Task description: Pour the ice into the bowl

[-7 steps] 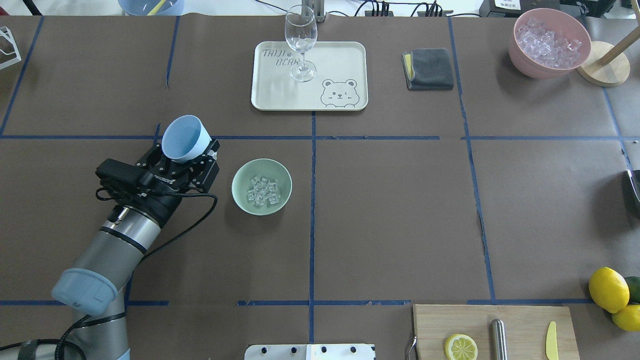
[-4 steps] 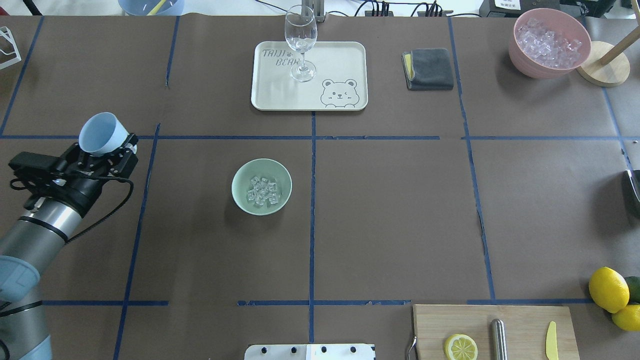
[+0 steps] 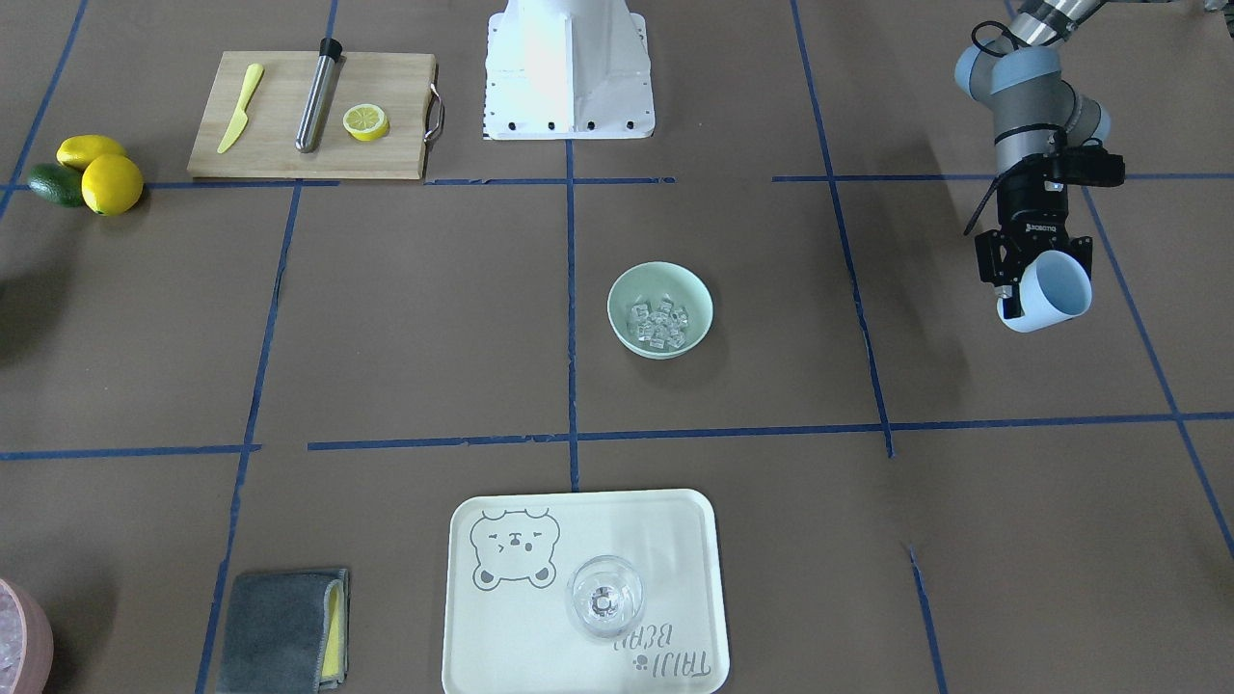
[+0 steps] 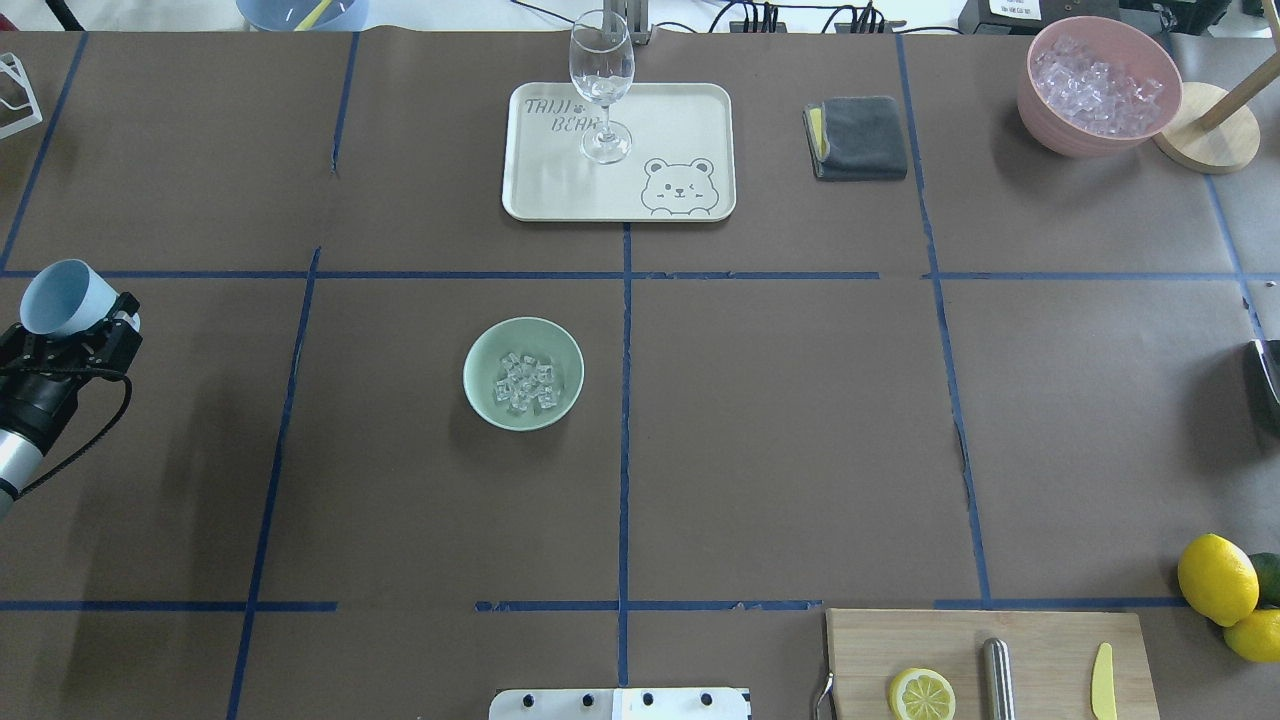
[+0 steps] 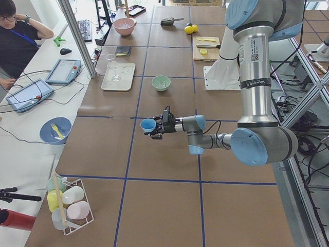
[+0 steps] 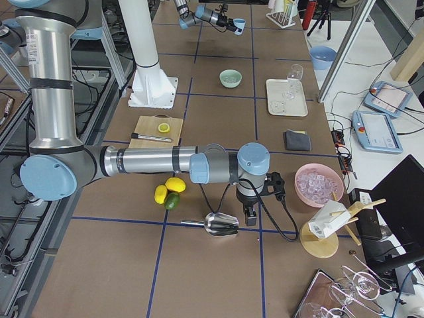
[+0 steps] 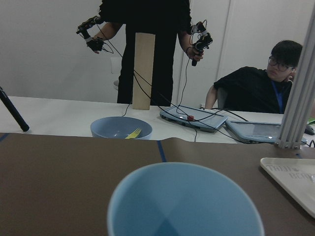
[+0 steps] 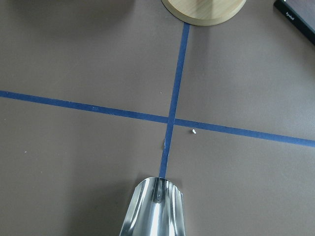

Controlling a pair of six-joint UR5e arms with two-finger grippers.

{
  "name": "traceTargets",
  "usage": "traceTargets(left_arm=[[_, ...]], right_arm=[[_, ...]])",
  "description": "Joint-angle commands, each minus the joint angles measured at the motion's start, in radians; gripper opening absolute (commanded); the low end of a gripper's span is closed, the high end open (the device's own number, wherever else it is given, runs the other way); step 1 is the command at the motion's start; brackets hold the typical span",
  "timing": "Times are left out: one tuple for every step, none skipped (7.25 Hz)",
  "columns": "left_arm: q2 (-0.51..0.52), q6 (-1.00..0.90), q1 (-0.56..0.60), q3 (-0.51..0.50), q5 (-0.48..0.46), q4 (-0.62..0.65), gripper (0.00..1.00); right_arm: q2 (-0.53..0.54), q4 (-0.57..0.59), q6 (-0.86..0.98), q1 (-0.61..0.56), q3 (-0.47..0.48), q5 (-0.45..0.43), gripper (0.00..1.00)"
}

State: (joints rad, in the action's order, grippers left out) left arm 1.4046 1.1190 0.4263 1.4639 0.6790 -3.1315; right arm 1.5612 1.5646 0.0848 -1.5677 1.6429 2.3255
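The mint-green bowl (image 4: 478, 352) (image 3: 625, 289) stands left of the table's middle, and the ice (image 4: 525, 383) (image 3: 659, 323) lies in it as a small heap of clear cubes. My left gripper (image 4: 88, 322) (image 3: 1030, 278) is shut on a light blue cup (image 4: 58, 296) (image 3: 1057, 289), held above the table's left edge, far from the bowl. The cup (image 7: 184, 201) is tilted and looks empty inside. My right gripper (image 6: 254, 199) hangs by a metal scoop (image 6: 222, 225) (image 8: 155, 211) at the right end. I cannot tell whether it is open or shut.
A cream tray (image 4: 690, 110) with a wine glass (image 4: 601, 85) sits at the back. A grey cloth (image 4: 857, 137) and a pink container of ice (image 4: 1098, 85) lie back right. A cutting board (image 4: 1040, 640) and lemons (image 4: 1218, 578) are front right. People (image 7: 256, 93) stand beyond the table.
My left arm has swung left with the blue cup, from right beside the bowl to the table's left edge. The bowl and its ice have not moved.
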Motion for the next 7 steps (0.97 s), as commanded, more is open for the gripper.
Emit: traceTargets(left_arm=[[0.005, 0.008, -0.009, -0.081, -0.094, -0.029, 0.0], [0.007, 0.008, -0.011, -0.088, -0.095, -0.021, 0.0], [0.008, 0.008, -0.02, -0.108, -0.093, -0.018, 0.0], [0.023, 0.008, -0.037, -0.123, -0.093, -0.018, 0.0], [0.03, 0.008, -0.058, -0.144, -0.093, -0.018, 0.0], [0.048, 0.008, -0.073, -0.152, -0.093, -0.018, 0.05], [0.05, 0.008, -0.086, -0.16, -0.093, -0.018, 0.1]], right_arm=[[-0.001, 0.0, 0.001, 0.0, 0.0, 0.0, 1.0], [-0.001, -0.002, 0.001, 0.0, 0.0, 0.0, 1.0], [-0.001, -0.002, 0.001, 0.002, 0.0, 0.0, 1.0], [-0.001, 0.0, 0.001, 0.0, 0.0, 0.0, 1.0], [-0.001, 0.0, 0.001, 0.0, 0.0, -0.002, 1.0], [0.0, -0.002, 0.001, 0.0, 0.0, -0.002, 1.0], [0.0, 0.0, 0.001, 0.0, 0.0, -0.002, 1.0]])
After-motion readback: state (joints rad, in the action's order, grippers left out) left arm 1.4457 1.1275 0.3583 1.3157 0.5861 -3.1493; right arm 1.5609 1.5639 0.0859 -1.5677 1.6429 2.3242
